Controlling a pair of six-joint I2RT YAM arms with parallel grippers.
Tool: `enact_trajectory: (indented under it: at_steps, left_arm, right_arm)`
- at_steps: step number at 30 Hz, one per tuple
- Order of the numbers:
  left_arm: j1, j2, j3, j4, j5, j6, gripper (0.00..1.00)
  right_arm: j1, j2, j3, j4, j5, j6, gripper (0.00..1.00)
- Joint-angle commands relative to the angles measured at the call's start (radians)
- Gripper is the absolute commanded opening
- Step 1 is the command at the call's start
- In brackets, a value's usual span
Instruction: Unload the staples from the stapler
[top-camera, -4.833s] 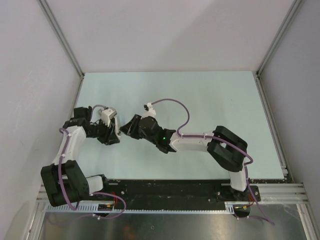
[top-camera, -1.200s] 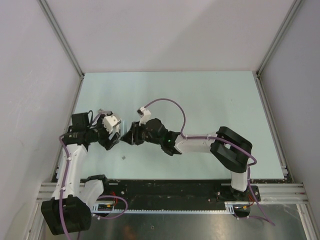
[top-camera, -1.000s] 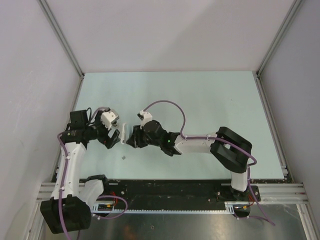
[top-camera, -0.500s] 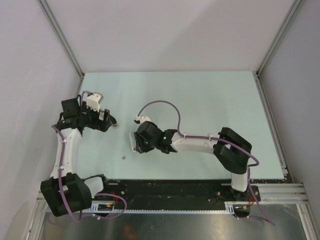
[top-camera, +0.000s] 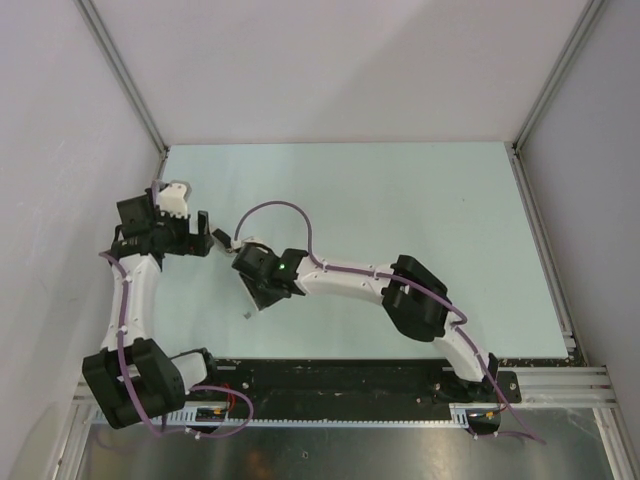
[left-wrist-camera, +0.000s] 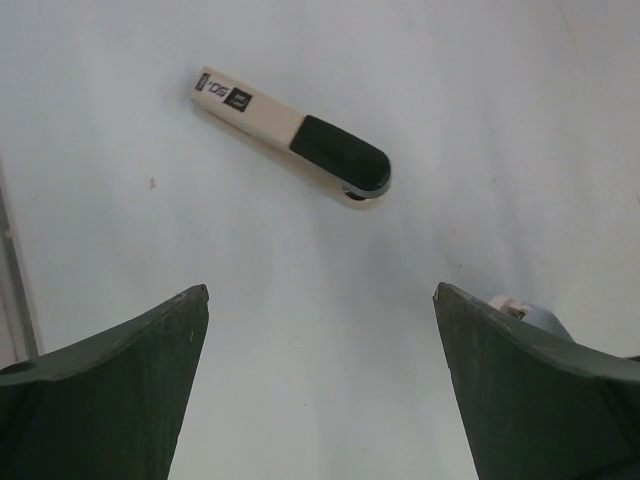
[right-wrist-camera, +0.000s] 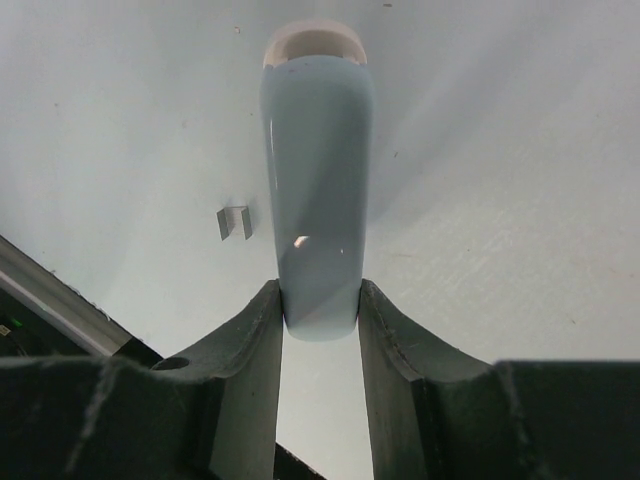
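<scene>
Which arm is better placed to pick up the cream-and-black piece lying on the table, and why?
Left, probably. The left gripper is open and empty, and the cream-and-black piece lies ahead of it in its wrist view. The right gripper is shut on a pale blue piece.

I'm boxed in on 3 sides: back wall (top-camera: 340, 70), L wall (top-camera: 50, 150), R wall (top-camera: 610, 200), all plain matte grey-white. Alu posts (top-camera: 123, 75) run up both back corners, slanting outward in the top view. Table top (top-camera: 420, 210) under me is pale mint & smooth, w/ a thin alu strip (top-camera: 544, 250) along its R edge. At the near edge an alu rail (top-camera: 560, 380) crosses the front, w/ a brushed metal sheet (top-camera: 400, 455) below it. Light's soft & even, shadows faint. Up close the top reads nearly white w/ a few tiny specks (left-wrist-camera: 152, 183).
</scene>
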Motion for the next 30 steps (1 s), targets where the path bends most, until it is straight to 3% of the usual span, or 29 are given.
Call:
enact_trajectory:
  at_steps: [1,5,8,13,19,26,30]
  left_arm:
    - [0.053,-0.019,0.0,0.03,-0.037,-0.083,1.0]
    - [0.092,-0.004,-0.008,0.028,-0.02,-0.097,0.99]
    - [0.099,-0.003,-0.019,0.027,-0.023,-0.097,0.99]
    - [0.11,-0.009,-0.023,0.027,-0.033,-0.094,0.99]
    - [0.135,-0.016,-0.016,0.011,-0.011,-0.114,0.99]
    - [0.169,-0.002,-0.006,-0.034,0.041,-0.153,0.99]
    - [0.18,-0.006,-0.021,-0.046,0.05,-0.147,0.99]
  right_arm:
    - [0.011,0.048,0.088,-0.093,-0.008,-0.012,0.38]
    - [0.011,0.052,0.146,-0.092,-0.011,-0.014,0.58]
    - [0.009,0.047,0.179,-0.092,-0.012,-0.017,0.65]
    - [0.001,0.01,0.191,-0.047,-0.031,-0.021,0.67]
    - [-0.043,-0.07,0.131,0.183,-0.057,-0.096,0.68]
    - [-0.095,0.062,0.203,0.384,-0.051,-0.277,0.68]
    - [-0.127,0.166,0.31,0.414,-0.073,-0.313,0.72]
